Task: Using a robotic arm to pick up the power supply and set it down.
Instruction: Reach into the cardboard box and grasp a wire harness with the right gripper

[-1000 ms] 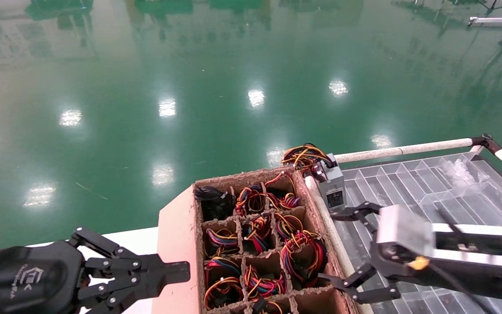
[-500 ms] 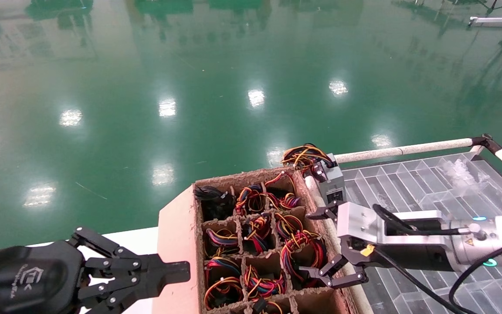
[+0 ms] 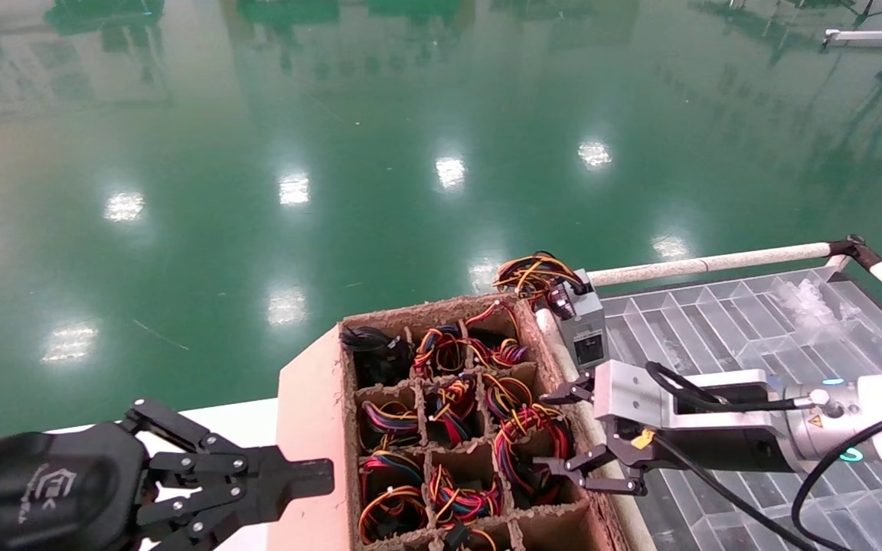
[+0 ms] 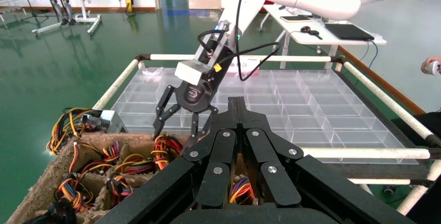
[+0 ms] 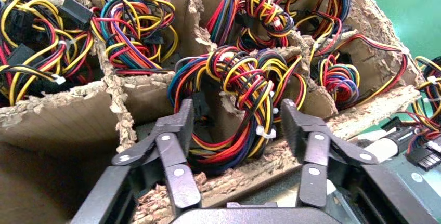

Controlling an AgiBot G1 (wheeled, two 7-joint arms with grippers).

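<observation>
The robotic arm, my right one with the pale grey block (image 3: 628, 394) at its wrist, reaches over the right column of the cardboard box (image 3: 307, 428). Its gripper (image 3: 552, 432) (image 5: 237, 115) (image 4: 176, 134) is open. The fingers stand on either side of a mostly red wire bundle (image 3: 537, 444) (image 5: 234, 78) that rises from one cell. This bundle belongs to the power supply; its metal box is hidden down in the cell. The fingers do not touch the wires. My left gripper (image 3: 318, 474) (image 4: 236, 99) is shut and empty beside the box's left wall.
Other cells hold several similar wire bundles (image 3: 441, 348). A grey box with an orange-yellow bundle (image 3: 588, 330) sits at the corner of the clear compartment tray (image 3: 717, 321) on the right, framed by white pipe rails (image 3: 709, 264). Green floor lies beyond.
My right arm has moved left from the tray edge to over the box, and its open fingers now straddle the red bundle. The left arm has not moved.
</observation>
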